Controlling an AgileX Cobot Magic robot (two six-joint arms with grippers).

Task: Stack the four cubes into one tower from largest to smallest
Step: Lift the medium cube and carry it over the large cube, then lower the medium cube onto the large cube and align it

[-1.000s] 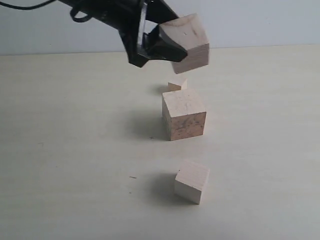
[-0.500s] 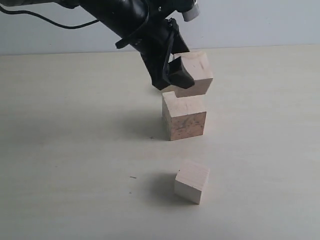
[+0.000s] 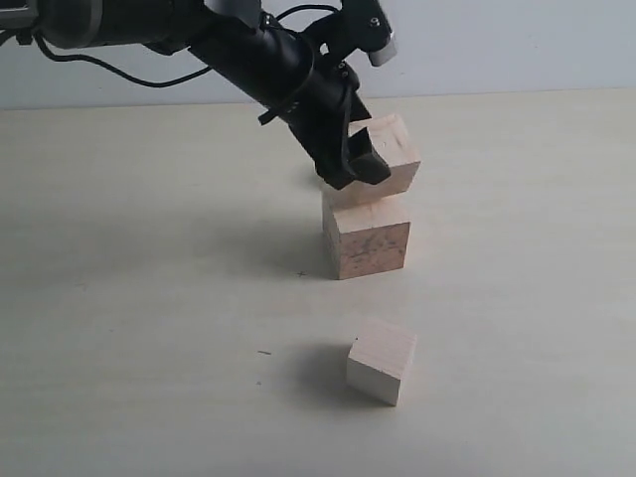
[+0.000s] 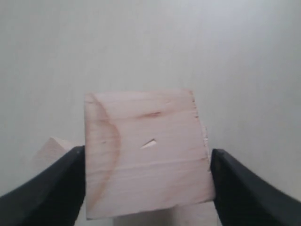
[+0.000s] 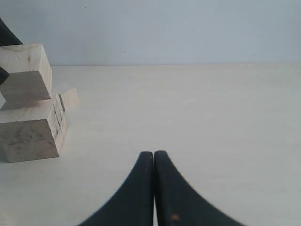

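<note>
The largest cube [image 3: 366,238], mottled brown, stands mid-table. My left gripper [image 3: 363,159] is shut on the second-largest cube [image 3: 390,151] and holds it slightly tilted right at the largest cube's top; I cannot tell if the two touch. In the left wrist view this cube [image 4: 146,150] fills the space between the black fingers [image 4: 56,188]. A paler mid-size cube [image 3: 381,360] lies alone nearer the front. The smallest cube [image 5: 69,97] sits behind the largest cube [image 5: 30,132], hidden in the exterior view. My right gripper [image 5: 154,154] is shut and empty, well above the table.
The pale table [image 3: 149,298] stretches around the cubes. A light wall [image 3: 497,40] bounds the far edge. The left arm [image 3: 199,40] with its cable reaches in from the upper left.
My left gripper has come down with the second-largest cube, from well above the largest cube to its top. The other cubes have not moved.
</note>
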